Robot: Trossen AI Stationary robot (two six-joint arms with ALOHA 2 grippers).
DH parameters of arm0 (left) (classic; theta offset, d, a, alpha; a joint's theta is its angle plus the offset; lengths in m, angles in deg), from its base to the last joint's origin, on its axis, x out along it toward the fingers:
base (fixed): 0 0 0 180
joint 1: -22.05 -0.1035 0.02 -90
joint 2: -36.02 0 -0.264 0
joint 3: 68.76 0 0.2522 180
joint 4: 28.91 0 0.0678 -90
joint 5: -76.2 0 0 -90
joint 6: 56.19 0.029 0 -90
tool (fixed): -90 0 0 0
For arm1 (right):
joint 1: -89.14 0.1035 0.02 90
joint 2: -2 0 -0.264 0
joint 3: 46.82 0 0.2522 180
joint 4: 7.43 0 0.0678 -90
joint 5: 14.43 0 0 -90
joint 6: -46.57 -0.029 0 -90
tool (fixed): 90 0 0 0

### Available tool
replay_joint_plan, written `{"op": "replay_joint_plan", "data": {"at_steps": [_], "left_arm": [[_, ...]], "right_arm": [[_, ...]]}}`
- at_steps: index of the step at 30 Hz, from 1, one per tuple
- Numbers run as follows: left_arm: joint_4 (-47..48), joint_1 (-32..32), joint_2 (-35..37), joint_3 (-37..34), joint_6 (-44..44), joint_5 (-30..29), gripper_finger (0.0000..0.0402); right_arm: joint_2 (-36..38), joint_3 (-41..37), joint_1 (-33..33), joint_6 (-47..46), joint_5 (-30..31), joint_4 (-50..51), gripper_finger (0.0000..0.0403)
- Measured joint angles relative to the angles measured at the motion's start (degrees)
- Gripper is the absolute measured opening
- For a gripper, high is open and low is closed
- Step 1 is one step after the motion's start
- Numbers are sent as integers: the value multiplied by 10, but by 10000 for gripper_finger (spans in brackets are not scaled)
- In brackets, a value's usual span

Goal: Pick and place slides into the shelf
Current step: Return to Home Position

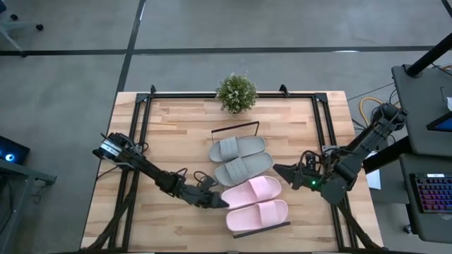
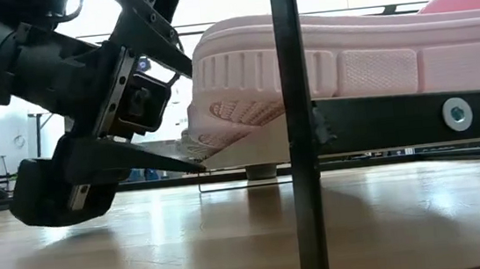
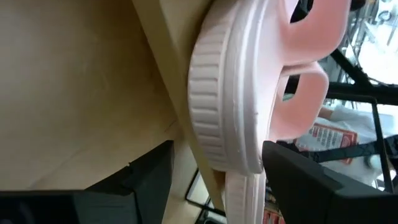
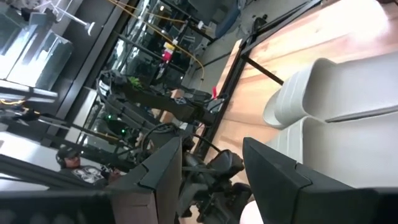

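Observation:
All four slides lie side by side on the shelf [image 1: 235, 127], soles on its board. The two grey slides [image 1: 239, 158] are toward the far end, the two pink slides [image 1: 254, 203] toward the near end. My left gripper [image 1: 220, 202] is open and level at the left end of the pink slide [image 3: 230, 106] that lies next to the grey pair. One finger stands above that end and one below, by the shelf board [image 2: 250, 151]. My right gripper [image 1: 281, 171] is open and hovers off the shelf's right side, facing the grey slides [image 4: 323, 93]. My left gripper comes level from the table's left. Its lower fingertip [image 2: 192, 164] reaches the shelf board's edge under the pink slide's rounded end [image 2: 210, 93], and the upper finger [image 2: 161, 45] stands just above that end. Whether either finger touches, I cannot tell.
A small potted plant [image 1: 236, 92] stands at the table's far edge behind the shelf. Black frame bars [image 1: 141, 120] run along the tabletop's left and right sides. The shelf's black wire rim [image 2: 299, 129] rises close to the low camera. Bare wood lies left and right of the shelf.

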Motion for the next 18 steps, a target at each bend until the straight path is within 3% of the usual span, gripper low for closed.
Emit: {"op": "replay_joint_plan", "data": {"at_steps": [8,18], "left_arm": [[30,0,19,-2,48,58,228],[180,-2,151,-55,92,32,228]], "right_arm": [[-4,0,0,10,-21,-1,162],[-3,0,0,70,-22,-57,162]]}}
